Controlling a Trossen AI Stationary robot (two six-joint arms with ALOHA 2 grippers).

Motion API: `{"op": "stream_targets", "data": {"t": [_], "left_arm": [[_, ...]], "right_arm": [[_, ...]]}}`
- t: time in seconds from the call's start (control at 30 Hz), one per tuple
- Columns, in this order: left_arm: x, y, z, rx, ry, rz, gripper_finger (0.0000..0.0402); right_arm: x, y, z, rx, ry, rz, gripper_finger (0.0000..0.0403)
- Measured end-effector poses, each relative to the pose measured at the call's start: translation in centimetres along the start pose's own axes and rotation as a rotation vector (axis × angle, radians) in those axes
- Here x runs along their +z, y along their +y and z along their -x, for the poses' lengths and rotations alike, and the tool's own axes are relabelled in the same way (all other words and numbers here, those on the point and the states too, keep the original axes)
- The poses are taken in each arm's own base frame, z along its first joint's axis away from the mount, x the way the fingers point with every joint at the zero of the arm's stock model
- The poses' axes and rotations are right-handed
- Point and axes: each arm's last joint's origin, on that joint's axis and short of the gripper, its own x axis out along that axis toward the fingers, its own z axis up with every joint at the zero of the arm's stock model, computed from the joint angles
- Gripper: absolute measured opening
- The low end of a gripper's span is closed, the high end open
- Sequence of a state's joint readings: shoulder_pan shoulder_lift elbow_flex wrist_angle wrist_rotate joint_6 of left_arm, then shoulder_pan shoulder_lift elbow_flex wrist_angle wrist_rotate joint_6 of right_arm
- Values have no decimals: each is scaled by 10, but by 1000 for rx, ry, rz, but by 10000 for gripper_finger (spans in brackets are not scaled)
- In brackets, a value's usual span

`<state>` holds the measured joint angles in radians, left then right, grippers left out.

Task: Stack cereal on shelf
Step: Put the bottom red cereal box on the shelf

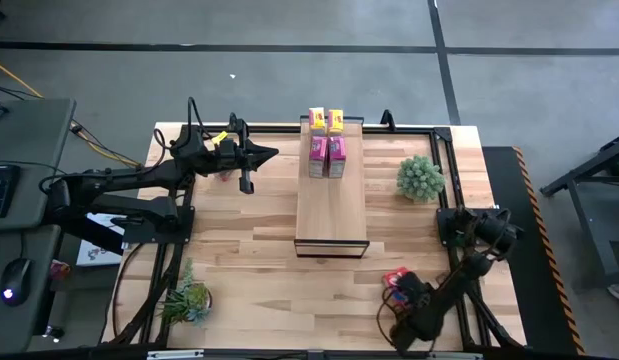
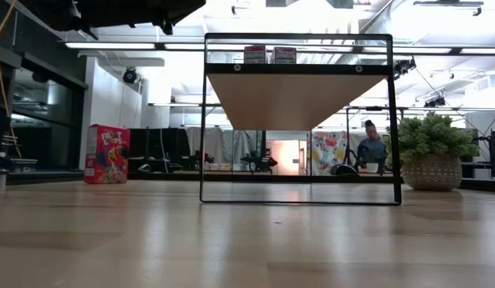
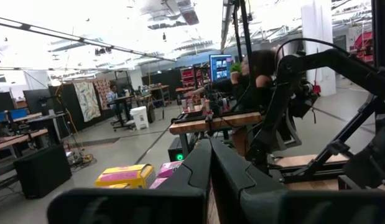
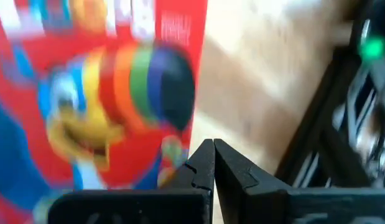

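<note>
A red cereal box [image 4: 99,93] fills the right gripper's [image 4: 213,163] view, fingers closed and empty, poised to collect it for the shelf [image 1: 331,190].

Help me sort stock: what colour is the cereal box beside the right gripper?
Red, with a rainbow-striped cartoon print; the cereal box shows best in the right wrist view.

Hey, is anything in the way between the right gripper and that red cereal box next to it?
Nothing visible. The red cardboard cereal box fills the right wrist view just ahead of the right gripper, whose fingers are shut; wooden tabletop and part of a black frame show beside it.
</note>
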<state>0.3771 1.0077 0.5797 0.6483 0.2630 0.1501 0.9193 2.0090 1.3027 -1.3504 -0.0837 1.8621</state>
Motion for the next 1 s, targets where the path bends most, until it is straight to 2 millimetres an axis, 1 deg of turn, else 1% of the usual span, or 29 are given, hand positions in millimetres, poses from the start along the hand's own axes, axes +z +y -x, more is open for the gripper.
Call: {"op": "stream_targets", "data": {"t": [0.2,0.3,0.37,0.47,0.63,0.73,1.0], "left_arm": [[0,0,0,0,0,0,0],[0,0,0,0,0,0,0],[0,0,0,0,0,0,0],[0,0,0,0,0,0,0],[0,0,0,0,0,0,0],[0,0,0,0,0,0,0],[0,0,0,0,0,0,0]], "right_arm": [[37,5,-5,-12,-133,60,0],[54,8,-5,-14,-167,102,0],[62,9,-3,-5,-179,127,0],[72,8,5,66,-227,127,0],[81,5,21,206,-287,93,0],[84,7,28,294,-307,75,0],[88,30,40,560,-259,130,0]]}}
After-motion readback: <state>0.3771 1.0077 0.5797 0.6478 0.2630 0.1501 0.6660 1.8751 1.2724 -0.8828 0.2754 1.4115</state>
